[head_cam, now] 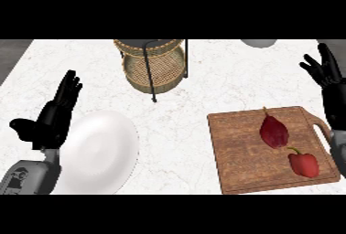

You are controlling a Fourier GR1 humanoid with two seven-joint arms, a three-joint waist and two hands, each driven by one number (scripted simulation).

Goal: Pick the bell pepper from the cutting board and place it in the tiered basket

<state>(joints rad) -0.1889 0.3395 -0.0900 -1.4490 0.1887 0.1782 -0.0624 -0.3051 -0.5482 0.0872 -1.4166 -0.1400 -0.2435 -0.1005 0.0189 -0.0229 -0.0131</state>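
A red bell pepper (304, 164) with a green stem lies on the near right part of the wooden cutting board (243, 146). A dark red pointed vegetable (274, 130) lies just beyond it on the same board. The wicker tiered basket (153, 64) with black metal legs stands at the far middle of the counter. My right hand (324, 67) is open at the right edge, fingers up, beyond the board and clear of the pepper. My left hand (52, 114) is open at the left, fingers straight, beside the plate.
A white plate (101, 153) lies on the marble counter at the near left, next to my left forearm. Part of a grey round object (258, 42) shows at the far right edge. The counter's left edge runs past my left hand.
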